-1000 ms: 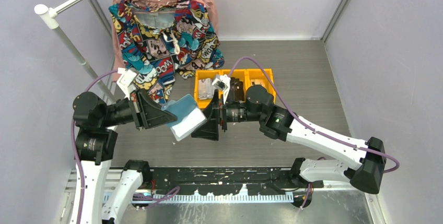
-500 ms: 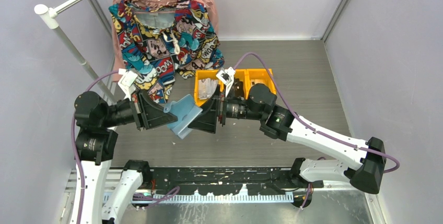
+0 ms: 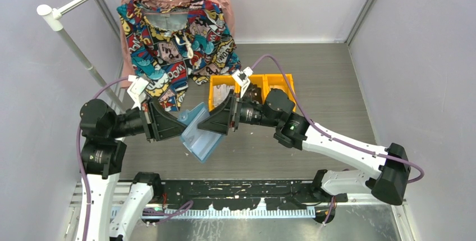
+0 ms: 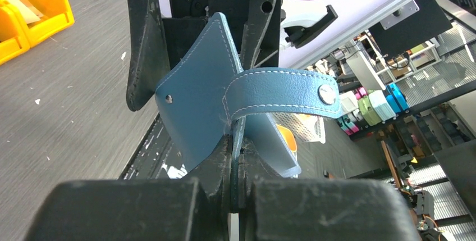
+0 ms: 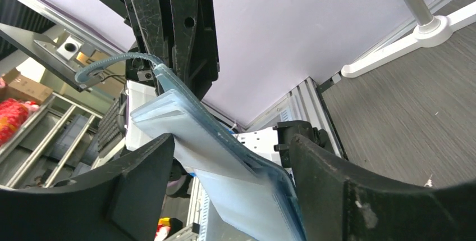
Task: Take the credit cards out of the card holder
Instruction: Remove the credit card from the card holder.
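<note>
My left gripper (image 3: pixel 181 126) is shut on one cover of the teal-blue card holder (image 3: pixel 197 137) and holds it in the air above the table. In the left wrist view the cover (image 4: pixel 196 100) is pinched at its edge between my left gripper's (image 4: pixel 237 159) closed fingers, and the snap tab (image 4: pixel 280 90) sticks out to the right. My right gripper (image 3: pixel 212 123) is open. Its fingers stand either side of the hanging holder (image 5: pixel 224 157), whose light-blue inner side and clear sleeves fan out. I cannot tell any credit cards apart from the sleeves.
Orange bins (image 3: pixel 279 83) stand behind the right gripper; one shows in the left wrist view (image 4: pixel 33 10). A patterned shirt (image 3: pixel 179 33) hangs on a white rack (image 3: pixel 67 36) at the back left. The rack's foot (image 5: pixel 432 27) rests on the grey table.
The card holder has swung down, so its pale inner side now hangs below the left gripper. My right gripper has moved left and up and now straddles the holder.
</note>
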